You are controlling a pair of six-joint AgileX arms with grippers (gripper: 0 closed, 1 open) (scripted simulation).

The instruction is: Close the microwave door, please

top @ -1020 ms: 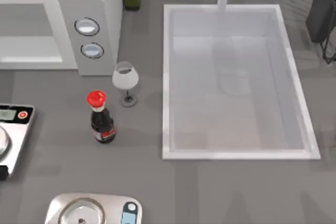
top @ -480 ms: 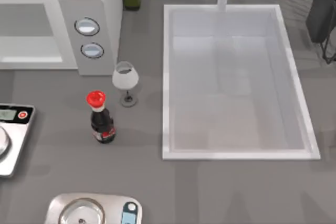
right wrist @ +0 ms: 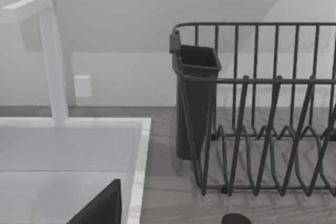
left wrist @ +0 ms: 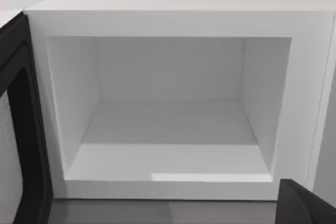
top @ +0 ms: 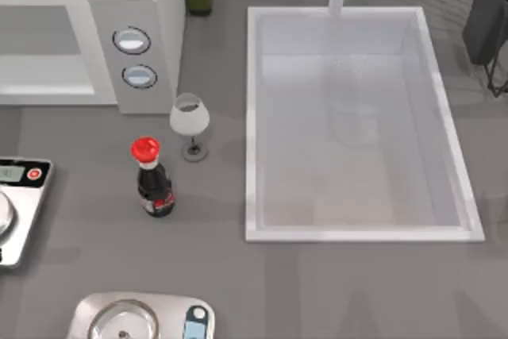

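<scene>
While the microwave [top: 87, 45] stands at the back left of the table with its cavity open toward me, the task is at its approach step: nothing is touching the door yet. In my left wrist view the camera faces straight into the bare white cavity, and the microwave door [left wrist: 21, 129] is swung wide, seen nearly edge-on as a dark-lined frame with a greyish pane beside the opening, hinged on the side away from the two round dials [top: 135, 57]. A dark corner of my left gripper [left wrist: 307, 205] pokes into that view, but I cannot tell whether its fingers are spread or pressed together. My right arm sits idle off by the sink [top: 444, 117], its wrist camera looking at the faucet [right wrist: 52, 56] and a dark wire dish rack [right wrist: 262, 114]; a dark part of the right gripper [right wrist: 102, 208] shows there, and again I cannot tell how its fingers stand. On the table in front of the microwave stand a wine glass [top: 190, 121] and a red-capped bottle [top: 151, 179], with a steel kitchen scale [top: 20, 212] at the left edge. My judgement is that the next move calls for carrying the left gripper around to the outer face of the door, then pushing it in an arc toward the cavity until it meets the frame, keeping well clear of the glass and bottle.
</scene>
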